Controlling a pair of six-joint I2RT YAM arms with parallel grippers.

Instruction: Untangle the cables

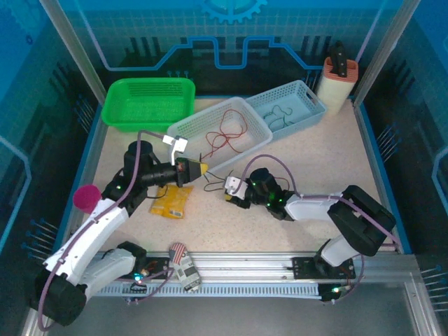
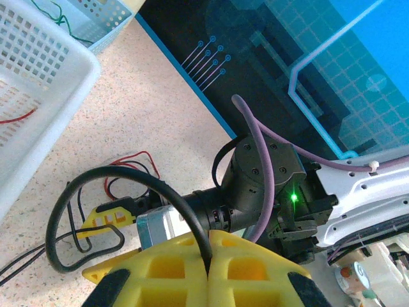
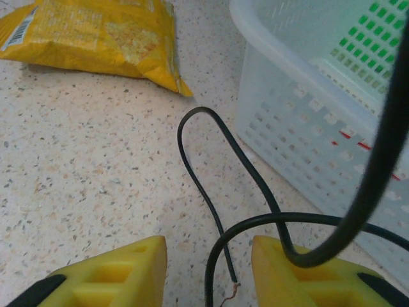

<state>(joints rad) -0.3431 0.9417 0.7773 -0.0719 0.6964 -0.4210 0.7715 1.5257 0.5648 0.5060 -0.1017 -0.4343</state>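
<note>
Left wrist view: the left gripper (image 2: 208,246) has its jaws pressed together on a black cable (image 2: 56,220), which arcs away from them in a wide loop over the table just in front of the white basket (image 1: 203,114). The right gripper (image 3: 208,256), also in front of that basket, has its jaws apart, with a thin strand of the black cable and its bare end lying between the fingers, touching neither. A red loop (image 2: 131,163) lies on the table beside the right gripper. Another red cable (image 1: 225,136) sits inside the white basket. To the right of the basket, a blue basket (image 1: 311,98) holds a dark cable (image 1: 280,115). A yellow bag (image 1: 173,201) lies in front of the white basket.
</note>
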